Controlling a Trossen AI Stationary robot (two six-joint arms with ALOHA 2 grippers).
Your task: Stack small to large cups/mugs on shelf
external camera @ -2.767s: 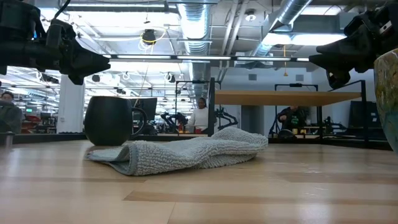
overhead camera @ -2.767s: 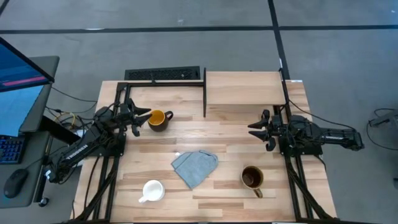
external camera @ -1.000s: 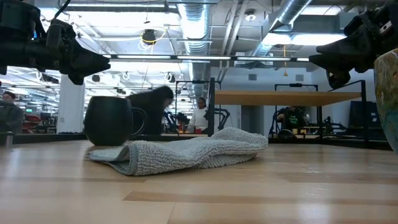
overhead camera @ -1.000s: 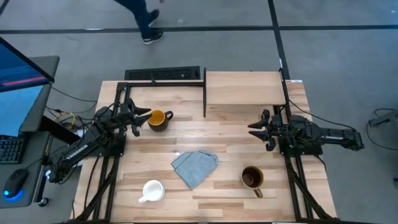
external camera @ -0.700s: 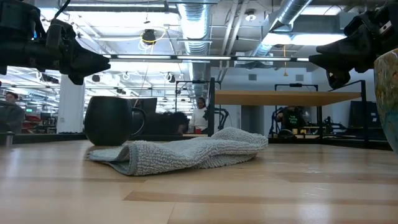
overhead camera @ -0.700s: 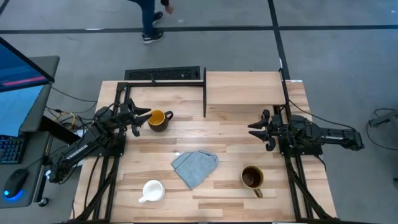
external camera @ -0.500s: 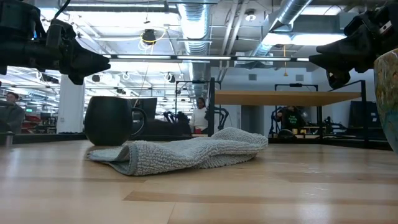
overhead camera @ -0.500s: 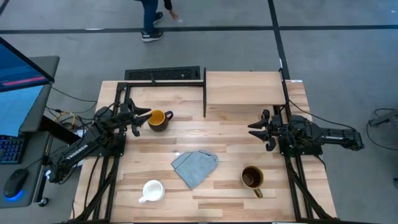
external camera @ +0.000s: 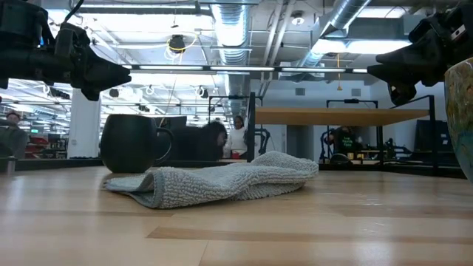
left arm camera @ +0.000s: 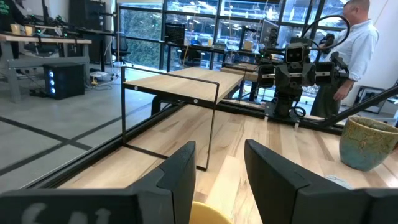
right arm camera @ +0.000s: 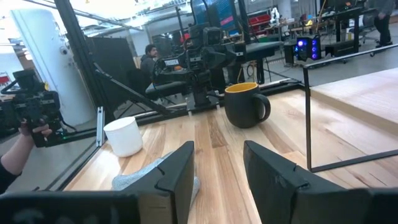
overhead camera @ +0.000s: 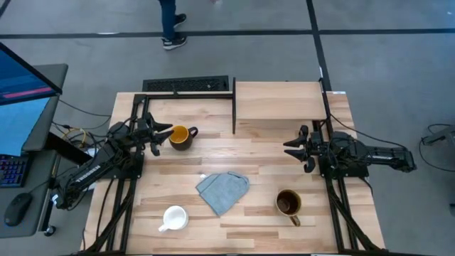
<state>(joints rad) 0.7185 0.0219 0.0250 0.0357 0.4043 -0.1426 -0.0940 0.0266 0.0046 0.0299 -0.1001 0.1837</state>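
Looking down on the counter (overhead camera: 256, 153), we see the shelf (overhead camera: 277, 99) raised at twelve o'clock, a little toward one, its black metal upright (overhead camera: 234, 107) along the edge nearer the counter's middle. Nothing stands on it.

We count three mugs, all on the counter and well apart from one another. The dark mug (overhead camera: 182, 135) with the yellow-orange inside stands at about ten o'clock, its handle turned toward the shelf. The white mug (overhead camera: 174, 217) sits at about seven o'clock. The olive-tan mug (overhead camera: 288, 203) with the dark brown inside sits at about five o'clock, handle pointing to the counter's near edge. Between these two, close to the middle, lies the crumpled grey-blue cloth (overhead camera: 222, 189).

The left hand (overhead camera: 162, 135) hovers just beside the dark mug, on the side away from the shelf; its fingers (left arm camera: 180, 169) stand apart with nothing between them (its wrist view shows only the mug's yellow rim below them). The right hand (overhead camera: 290, 149) hangs at about three o'clock, pointing inward across the counter, below the shelf's near edge and above the olive-tan mug in the overhead view; its fingers (right arm camera: 180, 165) are likewise apart and empty.

Beyond the counter, we see a person's legs (overhead camera: 169, 21) on the grey floor at eleven o'clock.
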